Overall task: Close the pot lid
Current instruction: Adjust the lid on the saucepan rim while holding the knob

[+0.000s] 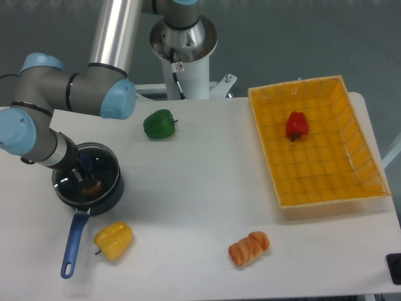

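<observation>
Camera view: pot (94, 194) stood near left edge of counter, blue handle pointed toward front edge. Pot lid (86, 174) seen lying over pot mouth, apparently seated or nearly so. Gripper (80, 174) held at knob; finger state cannot be told. Release and withdrawal judged left.

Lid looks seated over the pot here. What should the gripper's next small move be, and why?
Probably open and lift straight up. The pot lid appears to lie level on the pot, its rim matching the pot's, with the gripper at the knob; whether it is released is unclear.
</observation>
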Tool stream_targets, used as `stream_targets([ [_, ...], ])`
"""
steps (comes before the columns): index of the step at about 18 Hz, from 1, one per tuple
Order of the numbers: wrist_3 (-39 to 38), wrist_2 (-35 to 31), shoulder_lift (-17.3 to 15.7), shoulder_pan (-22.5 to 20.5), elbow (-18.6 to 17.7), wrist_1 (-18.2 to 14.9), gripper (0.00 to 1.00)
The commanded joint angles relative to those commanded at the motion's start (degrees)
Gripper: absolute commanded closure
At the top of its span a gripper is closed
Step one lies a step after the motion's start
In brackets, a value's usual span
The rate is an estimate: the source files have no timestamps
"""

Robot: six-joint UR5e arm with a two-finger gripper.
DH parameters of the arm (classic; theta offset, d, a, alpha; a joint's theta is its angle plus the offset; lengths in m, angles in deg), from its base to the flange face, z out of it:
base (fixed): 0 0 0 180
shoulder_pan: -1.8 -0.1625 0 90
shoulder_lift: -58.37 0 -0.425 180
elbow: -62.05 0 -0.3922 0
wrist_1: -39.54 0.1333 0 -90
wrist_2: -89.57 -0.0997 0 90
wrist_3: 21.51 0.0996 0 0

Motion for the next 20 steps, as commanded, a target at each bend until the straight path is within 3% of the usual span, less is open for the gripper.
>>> stream_targets([
  [9,-1.4,0.0,2.0,0.2,1.6,0.6,0.45],
  [17,-1.3,0.0,1.8,0.3,1.2,0.9,0.44],
  [20,-1.1,0.0,1.7,0.3,0.9,0.9,0.26],
])
